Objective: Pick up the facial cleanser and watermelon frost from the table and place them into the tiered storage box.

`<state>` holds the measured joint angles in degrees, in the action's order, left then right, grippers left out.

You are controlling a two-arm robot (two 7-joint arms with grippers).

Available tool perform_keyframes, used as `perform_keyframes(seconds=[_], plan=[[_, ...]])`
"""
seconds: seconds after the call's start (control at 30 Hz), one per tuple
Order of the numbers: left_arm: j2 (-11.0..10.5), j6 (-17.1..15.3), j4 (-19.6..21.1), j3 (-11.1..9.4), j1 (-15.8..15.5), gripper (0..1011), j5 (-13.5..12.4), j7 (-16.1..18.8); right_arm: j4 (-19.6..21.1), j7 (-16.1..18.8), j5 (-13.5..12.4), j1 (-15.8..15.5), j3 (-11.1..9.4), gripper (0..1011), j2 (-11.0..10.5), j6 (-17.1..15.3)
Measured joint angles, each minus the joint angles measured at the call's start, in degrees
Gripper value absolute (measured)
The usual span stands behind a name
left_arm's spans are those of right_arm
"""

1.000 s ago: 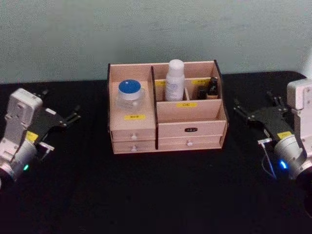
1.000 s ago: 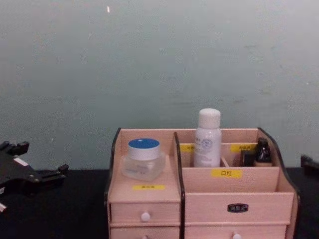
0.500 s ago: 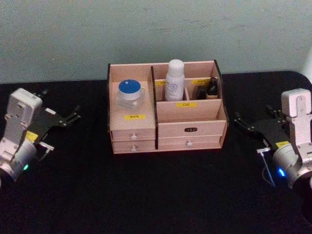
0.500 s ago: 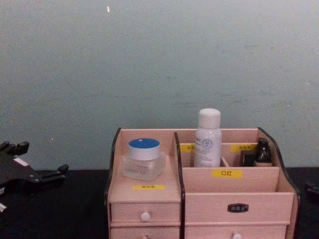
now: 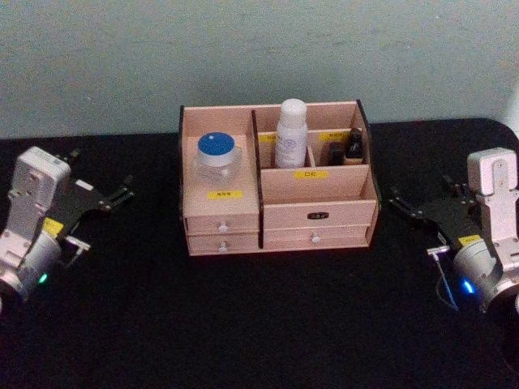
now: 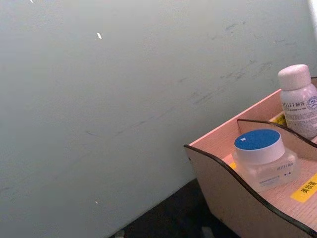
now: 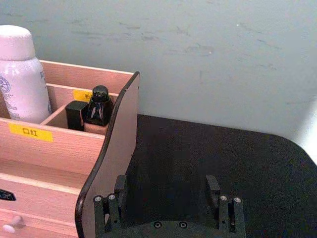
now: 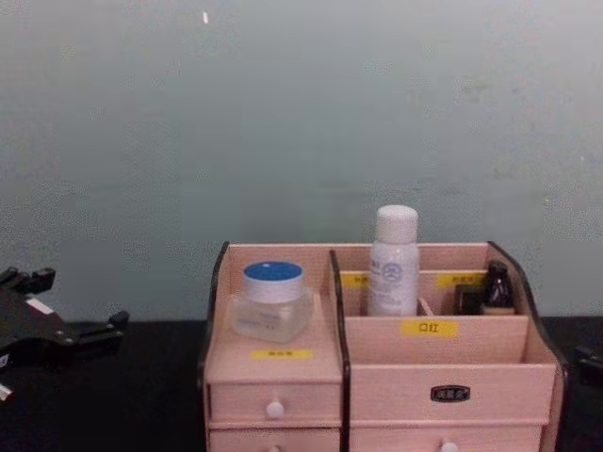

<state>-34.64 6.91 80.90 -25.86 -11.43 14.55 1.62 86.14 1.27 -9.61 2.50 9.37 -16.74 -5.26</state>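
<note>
Head view, tiered storage box holding white bottle, left gripper and right gripper flanking, jaws apart, empty.

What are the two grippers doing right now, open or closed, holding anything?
Left gripper: open, empty, off to the left of the tiered storage box.
Right gripper: open, empty, off to the box's right.

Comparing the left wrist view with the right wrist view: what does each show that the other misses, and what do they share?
Left wrist alone: the blue-lidded clear jar on the storage box's left shelf. Right wrist alone: the small dark bottle in a back compartment, the yellow label, a white drawer knob, and the open right hand above the black tabletop. Both: the white bottle and the pale wall.
</note>
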Motion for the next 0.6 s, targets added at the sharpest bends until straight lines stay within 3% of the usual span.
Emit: perform_keyframes(seconds=[0.6], plan=[[0.0,0.0,0.0,0.0,0.0,1001,0.0,0.0,0.1,0.0,-0.1,0.1,0.1,1000,-0.1,0.1]])
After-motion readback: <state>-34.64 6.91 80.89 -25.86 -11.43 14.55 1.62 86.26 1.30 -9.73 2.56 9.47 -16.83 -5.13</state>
